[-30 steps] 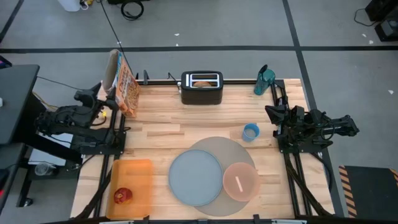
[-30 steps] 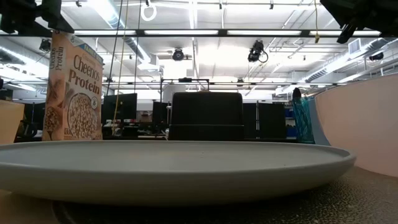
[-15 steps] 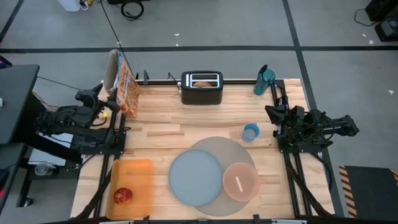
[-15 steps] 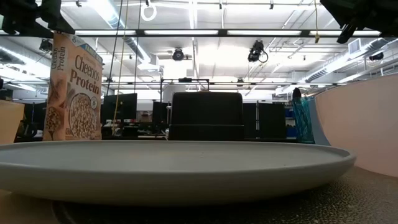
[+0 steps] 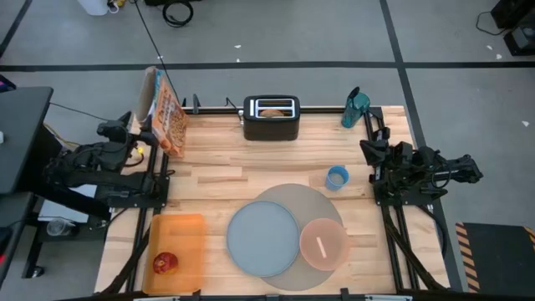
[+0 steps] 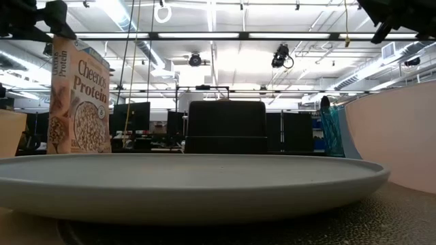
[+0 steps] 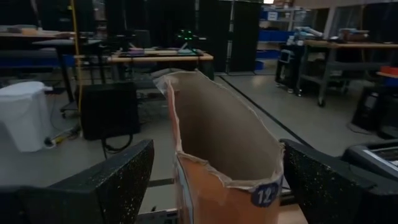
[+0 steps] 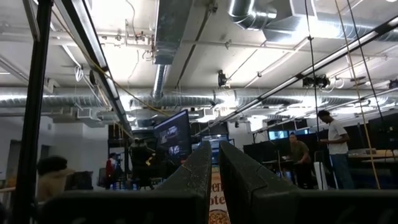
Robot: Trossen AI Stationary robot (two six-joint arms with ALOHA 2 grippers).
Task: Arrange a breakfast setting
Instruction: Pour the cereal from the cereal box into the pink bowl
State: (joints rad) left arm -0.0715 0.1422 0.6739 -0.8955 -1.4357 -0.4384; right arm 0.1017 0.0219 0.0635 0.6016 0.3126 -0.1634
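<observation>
An open-topped orange cereal box (image 5: 165, 115) stands tilted at the table's far left corner; it also shows in the low view (image 6: 80, 96). My left gripper (image 5: 132, 134) is open around it. A grey-blue plate (image 5: 262, 238) and a pink bowl (image 5: 324, 244) holding a spoon (image 5: 321, 247) rest on the round grey mat (image 5: 309, 201). A bagel (image 5: 271, 110) sits in the black toaster. A red fruit (image 5: 165, 263) lies on the orange tray. A teal tumbler (image 5: 355, 107) stands at the far right corner. My right gripper (image 5: 368, 155) is shut and empty at the right edge. My left gripper has the cereal box between its two open fingers (image 7: 118, 180), one by each broad side (image 7: 273, 180) near the torn open top. The fingers come level from the table's left. The box leans, its top toward the left; the plate hides its bottom in the low view.
The black toaster (image 5: 271, 119) stands at the far edge's middle. A small blue cup (image 5: 337, 177) stands right of centre. The orange tray (image 5: 188, 234) lies at the near left. Bare wood lies between the toaster and the mat.
My left gripper has drawn back a little toward the table's left edge and the cereal box's top has moved left with it.
</observation>
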